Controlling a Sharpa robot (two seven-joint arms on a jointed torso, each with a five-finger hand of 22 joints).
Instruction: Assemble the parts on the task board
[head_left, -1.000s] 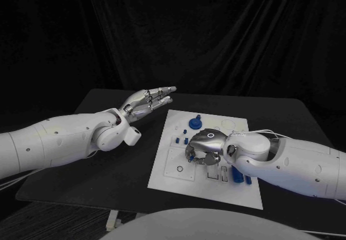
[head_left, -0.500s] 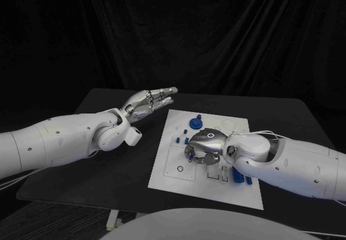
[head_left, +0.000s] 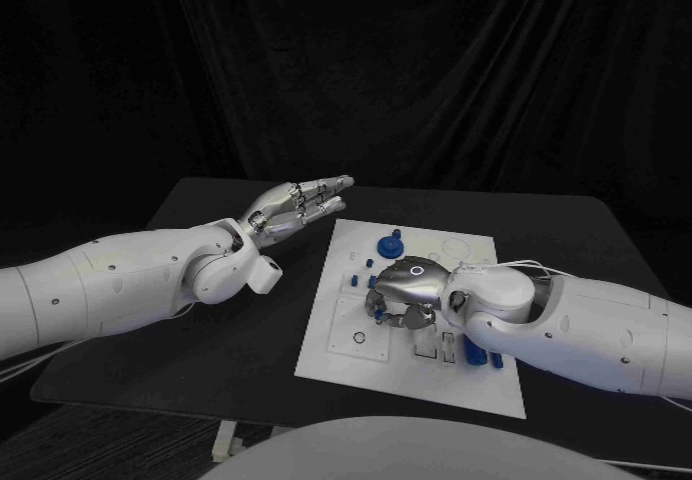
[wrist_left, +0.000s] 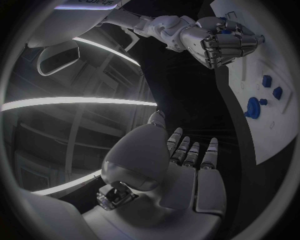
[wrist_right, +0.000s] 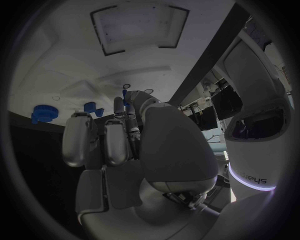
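right hand (head_left: 408, 290) working a blue part (head_left: 382, 311) mid task board (head_left: 361, 345)
Fingers curled down; whether they hold it, can't tell. Left hand (head_left: 296, 205) spread wide, idle. Advice: seat it straight, no tilt.

No readable text, labels or numbers, apart from a partly legible logo on the robot's body.

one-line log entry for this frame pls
left hand: open, raised off the board's left edge | right hand: curled down over mid-board, grasp unclear | blue parts: on board
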